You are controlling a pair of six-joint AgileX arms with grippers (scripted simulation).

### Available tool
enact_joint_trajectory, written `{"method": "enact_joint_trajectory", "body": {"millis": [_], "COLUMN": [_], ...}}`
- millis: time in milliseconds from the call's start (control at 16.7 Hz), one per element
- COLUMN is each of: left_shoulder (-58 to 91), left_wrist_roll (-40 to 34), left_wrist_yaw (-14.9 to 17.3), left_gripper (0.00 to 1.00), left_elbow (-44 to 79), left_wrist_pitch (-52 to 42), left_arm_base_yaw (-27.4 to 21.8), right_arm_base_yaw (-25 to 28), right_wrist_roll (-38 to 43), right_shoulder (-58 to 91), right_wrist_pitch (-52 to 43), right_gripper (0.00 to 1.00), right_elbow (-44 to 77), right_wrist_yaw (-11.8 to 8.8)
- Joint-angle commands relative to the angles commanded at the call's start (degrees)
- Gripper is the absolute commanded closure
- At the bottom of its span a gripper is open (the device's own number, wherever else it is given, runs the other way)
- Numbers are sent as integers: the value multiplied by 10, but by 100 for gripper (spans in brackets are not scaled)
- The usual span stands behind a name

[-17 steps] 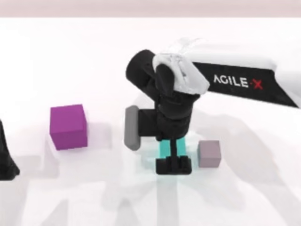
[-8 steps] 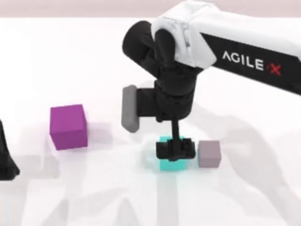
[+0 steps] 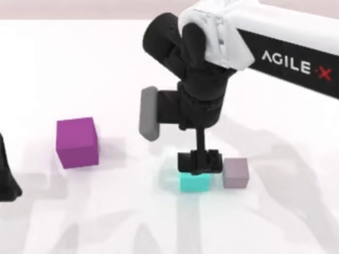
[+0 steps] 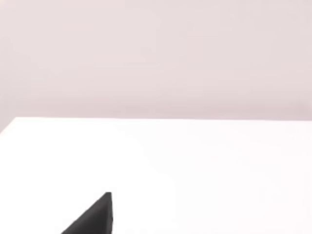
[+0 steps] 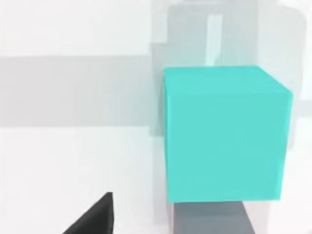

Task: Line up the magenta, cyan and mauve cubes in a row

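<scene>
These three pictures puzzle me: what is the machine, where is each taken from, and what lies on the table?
They show two AgileX robot arms at a white table. The top view looks down from above. The right gripper hangs just over the matte turquoise-cyan cube, holding nothing. Close to that cube's right sits the small dull greyish-purple cube; the big purple-magenta cube stands apart at the left. The left arm is parked at the left edge. The other two pictures come from wrist cameras: the right one faces the cyan cube, the left one bare table.

White right arm (image 3: 286, 39) (AGILEX lettering), black wrist
</scene>
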Motion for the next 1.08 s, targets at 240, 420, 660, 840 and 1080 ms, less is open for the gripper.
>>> {"method": "enact_joint_trajectory", "body": {"millis": [240,420,660,840,1080], "left_shoulder": [97,228,456,631,831], "left_wrist_roll": [-25,-53,-95,-128,-170], "left_wrist_yaw": [1,0,-1,-1,-2], "left_gripper": [0,0,0,0,0], "left_elbow": [92,199,363,487,643], "left_wrist_pitch": [-66,-144,-268,-366,-488], "left_arm_base_yaw": [-16,-34,-61,-83,-111], "right_arm_base_yaw": [-45,-97,-182,-249,-324], "right_wrist_roll": [36,82,166,238,327], "right_shoulder": [-105,-244,-484,-676,-906], "right_wrist_pitch": [72,156,287,389,513], "right_gripper": [0,0,0,0,0], "right_elbow": [-82,-188,-383,-551,-762], "right_wrist_yaw": [-10,-19,-28,-29,-22]}}
